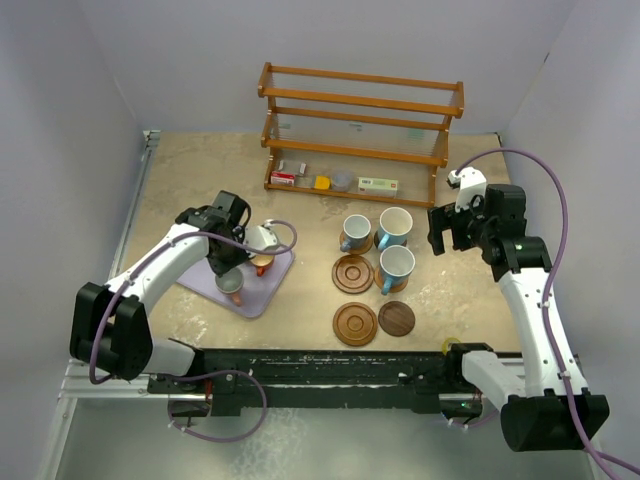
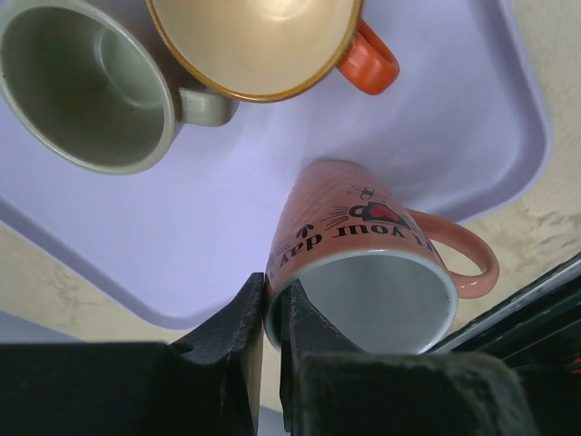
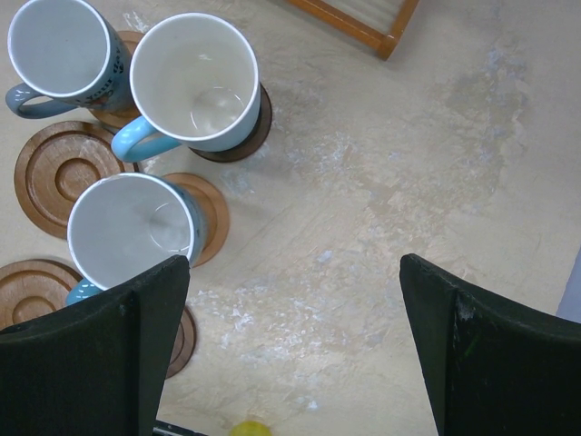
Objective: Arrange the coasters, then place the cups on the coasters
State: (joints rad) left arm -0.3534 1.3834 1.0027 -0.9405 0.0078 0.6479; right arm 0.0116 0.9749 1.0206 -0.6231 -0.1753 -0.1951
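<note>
The left gripper point(image 2: 270, 313) is clenched on the rim of a salmon-pink ceramic mug with dark lettering point(image 2: 363, 227), one finger inside the white bowl and one outside, which looks the sensible way to grasp a cup too wide to span. That mug sits close to one edge of the rectangular lavender plastic tray point(image 2: 436, 118); whether its base is off the tray I can't tell. Further in on the tray stand a dull grey-green cup point(image 2: 86, 86) and an orange cup with a cream inside point(image 2: 254, 36), nearly touching. To the right of the tray, three pale blue cups point(image 1: 396, 268) sit on coasters, while two grooved mid-brown wooden discs point(image 1: 352, 273) point(image 1: 355, 323) and a dark brown disc point(image 1: 397, 318) lie bare, presumably awaiting the three on the tray. The right gripper point(image 3: 290, 272) hangs released, jaws wide, well beyond the blue cups from the tray.
</note>
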